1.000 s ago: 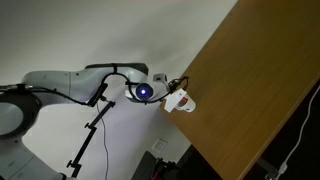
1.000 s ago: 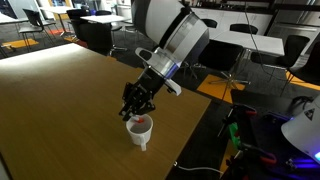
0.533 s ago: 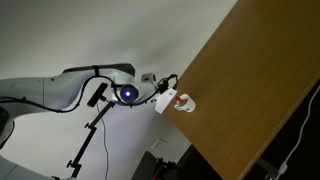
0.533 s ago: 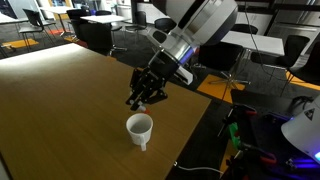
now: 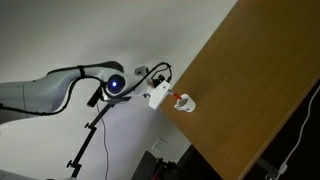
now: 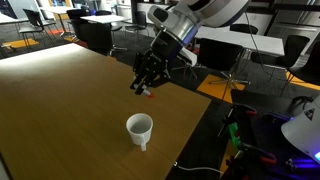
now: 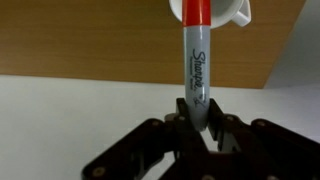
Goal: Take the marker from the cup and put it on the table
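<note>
Gripper (image 7: 197,108) closed on the marker (image 7: 197,65). In the wrist view both fingers (image 7: 222,128) pressed the pale grey barrel from either side. The printed lettering on the barrel was clear of the fingers, and the red end pointed away from the gripper toward the cup (image 7: 225,10).

In an exterior view the gripper (image 6: 144,84) hung in the air over the desk (image 6: 60,100), with the marker's pale barrel and red end both seen at the fingers. The marker was out of the cup (image 6: 140,128) and touching neither the cup nor the desk.

The cup stood upright on the desk near its edge, well apart from the gripper, handle toward the camera.

In an exterior view the gripper (image 5: 163,95) sat just beside the cup (image 5: 186,103) at the edge of the desk (image 5: 250,90); the marker could be seen there between the gripper and the cup. The arm (image 5: 60,92) reached in from off the desk.
</note>
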